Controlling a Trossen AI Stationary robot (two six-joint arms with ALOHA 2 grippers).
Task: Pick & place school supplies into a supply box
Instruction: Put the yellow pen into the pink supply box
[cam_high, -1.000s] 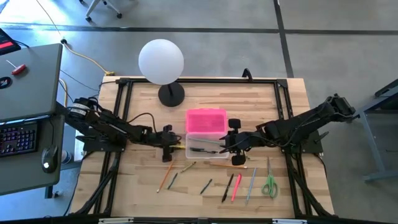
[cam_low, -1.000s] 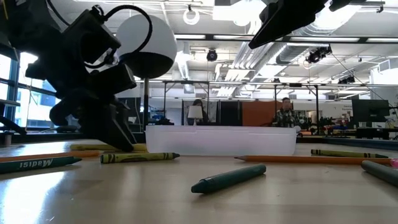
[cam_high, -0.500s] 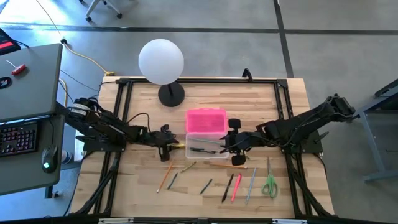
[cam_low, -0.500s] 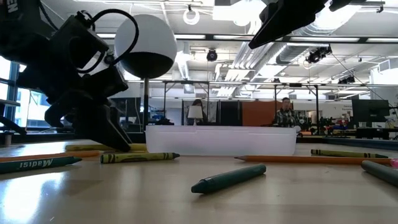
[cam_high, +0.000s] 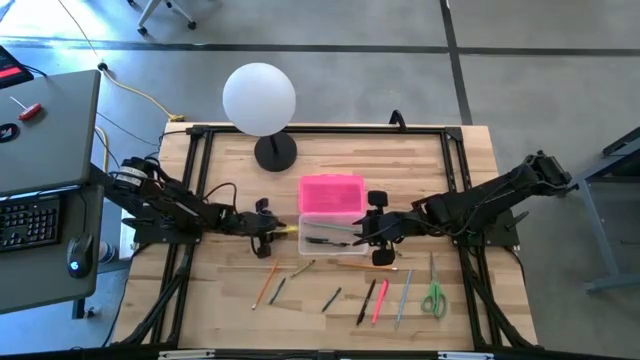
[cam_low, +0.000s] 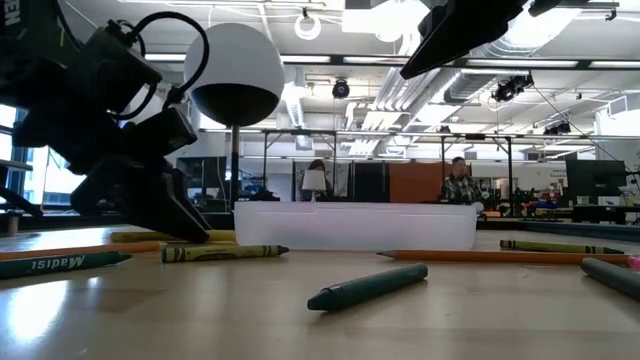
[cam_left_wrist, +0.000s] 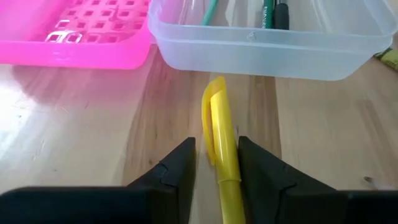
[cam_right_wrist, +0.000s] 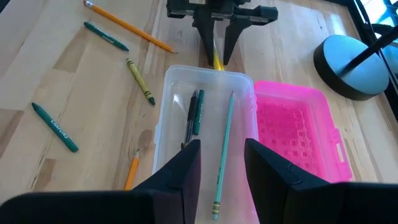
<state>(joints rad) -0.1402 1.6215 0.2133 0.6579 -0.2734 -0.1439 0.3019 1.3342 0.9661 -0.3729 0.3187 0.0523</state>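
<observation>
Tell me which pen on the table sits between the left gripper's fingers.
The yellow pen beside the clear box; the left gripper straddles it, unlike the others.

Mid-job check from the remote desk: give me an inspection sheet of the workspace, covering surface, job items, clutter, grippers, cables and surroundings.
Surface: wooden table, black frame rails along its edges.
Job's things: clear supply box open, with a few pens and a pencil inside; pink lid lying beside it; yellow pen on the table by the box wall; crayons and pencils loose in front; green-handled scissors toward the right.
Clutter: white globe lamp at the table's back.
Grippers: left gripper low over the yellow pen, jaws either side of it; right gripper above the box, jaws apart, holding nothing.
Cables: a black cable loops over the left arm.
Surroundings: grey desk with keyboard left; people far behind.
</observation>
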